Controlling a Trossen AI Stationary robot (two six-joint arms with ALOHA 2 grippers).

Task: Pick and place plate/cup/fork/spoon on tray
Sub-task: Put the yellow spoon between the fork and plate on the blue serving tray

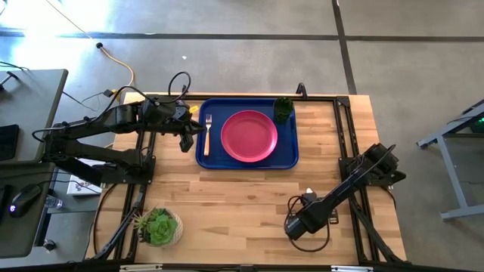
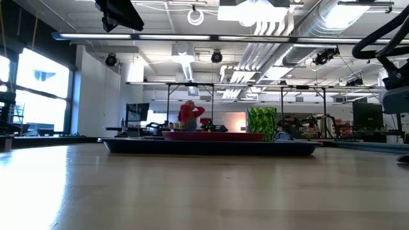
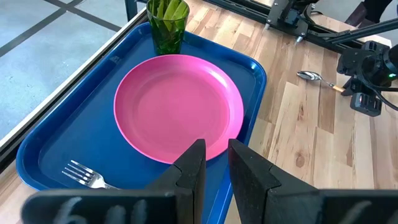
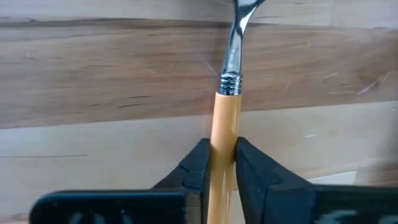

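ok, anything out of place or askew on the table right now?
Nothing damaged or spilled. Only the spoon is off the tray: it lies on the bare wood, with the right gripper closed on its handle. Plate, cup and fork sit tidily in the tray. The left gripper hangs over the tray's left edge.

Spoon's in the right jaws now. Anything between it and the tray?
Nothing visible. The right gripper holds the spoon by its handle at the table's near right; only bare wood lies between it and the tray. Fork, plate and cup are already on the tray.
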